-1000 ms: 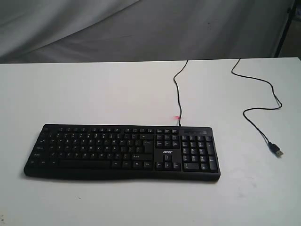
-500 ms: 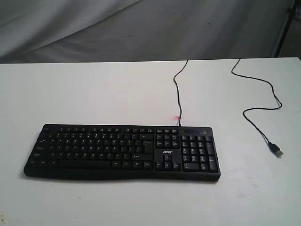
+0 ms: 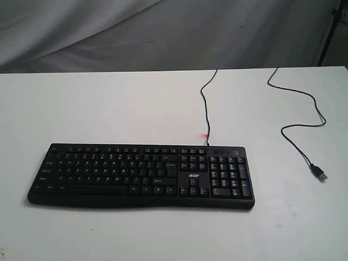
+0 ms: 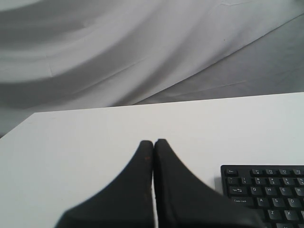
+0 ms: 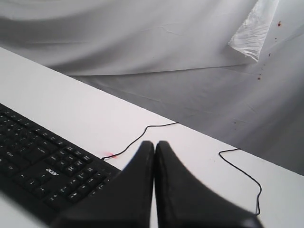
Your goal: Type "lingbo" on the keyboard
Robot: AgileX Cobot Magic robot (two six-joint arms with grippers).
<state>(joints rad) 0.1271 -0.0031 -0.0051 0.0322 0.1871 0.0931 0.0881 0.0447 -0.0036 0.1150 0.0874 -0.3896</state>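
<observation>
The wide black keyboard [image 3: 141, 175] with an "acer" logo lies flat on the white table [image 3: 109, 103], near its front edge; its thin cable [image 3: 205, 103] runs away to the back. Neither arm shows in the exterior view. In the left wrist view my left gripper [image 4: 153, 141] is shut with nothing in it, and the keyboard's escape-key corner [image 4: 266, 187] lies off to one side of it. In the right wrist view my right gripper [image 5: 155, 143] is shut and empty, beside the keyboard's number-pad end [image 5: 42, 171].
A loose black USB cable [image 3: 304, 117] with a metal plug [image 3: 321, 175] snakes over the right part of the table. A small red glow [image 3: 205, 136] sits on the keyboard's cable. Grey cloth [image 3: 163, 32] hangs behind the table.
</observation>
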